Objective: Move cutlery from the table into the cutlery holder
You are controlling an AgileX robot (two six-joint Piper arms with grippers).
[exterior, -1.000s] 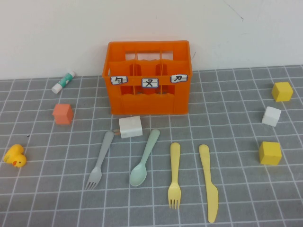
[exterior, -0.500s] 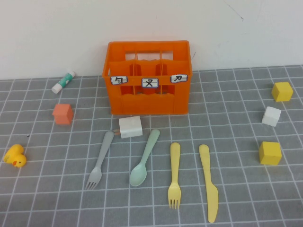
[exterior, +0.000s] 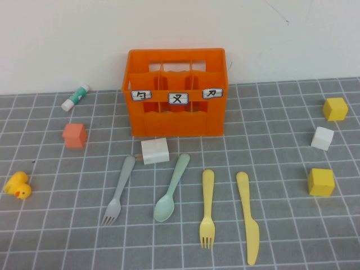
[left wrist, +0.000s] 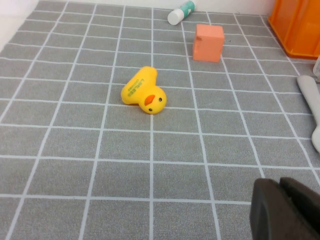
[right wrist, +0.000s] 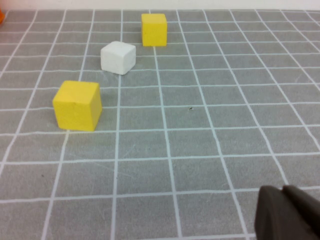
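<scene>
High view: nothing has moved, cutlery (exterior: 185, 205) untouched; left pincer (left wrist: 287, 210) and right pincer (right wrist: 290, 212) look clenched, both parked well away from it

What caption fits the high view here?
Grey fork, mint spoon, yellow fork and yellow knife lie before the orange cutlery holder; neither claw shows in this view.

Cutlery (exterior: 207, 208) row before cutlery holder (exterior: 177, 93).

Counted: two forks (exterior: 118, 191), one spoon (exterior: 171, 188), one knife (exterior: 248, 217), one crate (exterior: 176, 91), four cubes (exterior: 321, 181), one duck (exterior: 17, 185), one tube (exterior: 75, 97).
</scene>
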